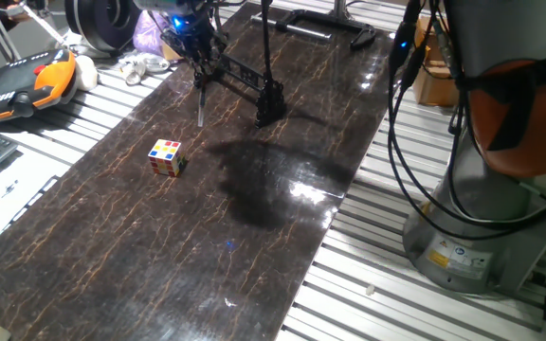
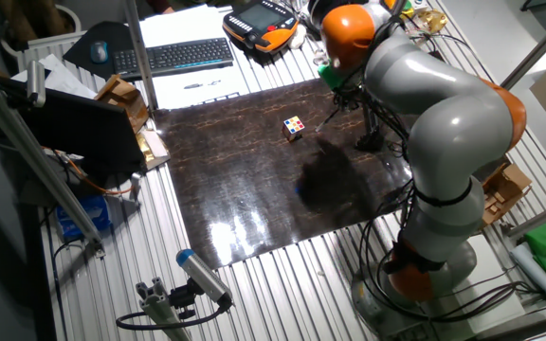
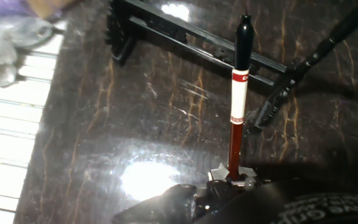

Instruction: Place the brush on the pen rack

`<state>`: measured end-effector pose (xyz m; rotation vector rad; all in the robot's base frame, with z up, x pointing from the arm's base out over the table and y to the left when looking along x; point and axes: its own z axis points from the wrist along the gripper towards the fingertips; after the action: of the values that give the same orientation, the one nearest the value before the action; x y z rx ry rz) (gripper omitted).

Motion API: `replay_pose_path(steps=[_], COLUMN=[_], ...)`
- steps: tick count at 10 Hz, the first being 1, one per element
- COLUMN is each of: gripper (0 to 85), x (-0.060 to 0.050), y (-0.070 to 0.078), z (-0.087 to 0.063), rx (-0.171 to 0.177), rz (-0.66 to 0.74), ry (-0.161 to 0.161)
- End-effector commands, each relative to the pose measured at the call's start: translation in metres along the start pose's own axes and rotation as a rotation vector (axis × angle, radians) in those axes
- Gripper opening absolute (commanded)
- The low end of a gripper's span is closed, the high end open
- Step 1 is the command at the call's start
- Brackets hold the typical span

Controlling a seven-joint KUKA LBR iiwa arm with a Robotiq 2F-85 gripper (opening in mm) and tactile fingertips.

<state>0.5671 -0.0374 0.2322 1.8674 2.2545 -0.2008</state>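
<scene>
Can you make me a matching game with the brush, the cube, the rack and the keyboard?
Things:
1. brush
2. puzzle cube
3. pen rack
4. keyboard

Descriptions:
A. sits alone on the dark mat, many colours
B. off the mat, on the slatted table
C. held in the gripper, hanging tip down
D. tall black frame on the mat, under the gripper

Pairs: 1-C, 2-A, 3-D, 4-B

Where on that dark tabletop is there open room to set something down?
The wide stretch nearer than the puzzle cube is bare, as is the strip right of it. It is crowded at the far end, where the tool holds the brush beside the pen rack.
</scene>
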Motion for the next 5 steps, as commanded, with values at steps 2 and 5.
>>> replay_pose_path(steps=[2,5], gripper=[1.0,1.0], x=[0.0001,-0.0053], y=[0.0,0.0068], z=[0.0002,-0.0037], rx=[0.027,0.052], rz=[0.017,0.094], ry=[-0.003,0.009])
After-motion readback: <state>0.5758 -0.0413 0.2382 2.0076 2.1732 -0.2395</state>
